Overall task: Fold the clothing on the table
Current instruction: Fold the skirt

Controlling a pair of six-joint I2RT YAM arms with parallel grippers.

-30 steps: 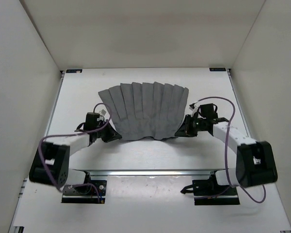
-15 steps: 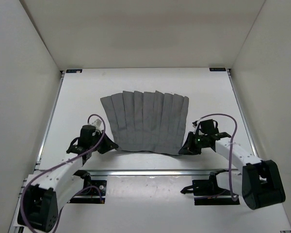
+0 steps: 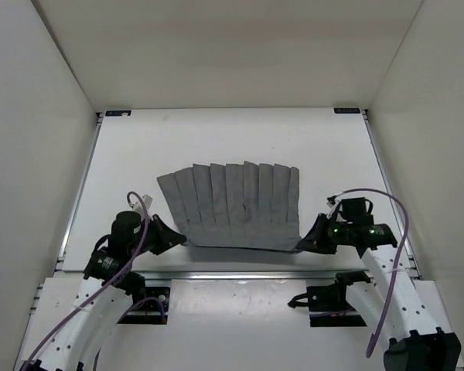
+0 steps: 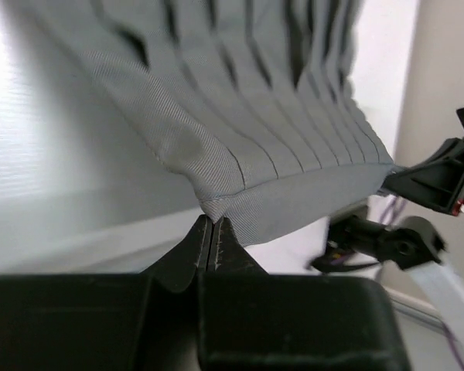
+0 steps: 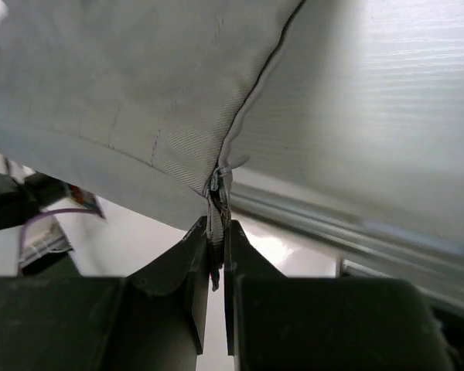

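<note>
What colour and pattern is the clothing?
Mid-grey clothing, vertically pleated; best in the top external view.

one clothing [image 3: 232, 205]; one table [image 3: 216, 139]; two arms: left arm [image 3: 93, 317], right arm [image 3: 394, 287]

On my overhead feed, three plain white panels box in the scene: a back wall [image 3: 232, 54] across the top, a left wall [image 3: 31, 154] and a right wall [image 3: 437, 116] slanting outward toward me. All three are bare and matte. My left wrist feed catches a strip of pale wall [image 4: 448, 54] at its right edge.
</note>
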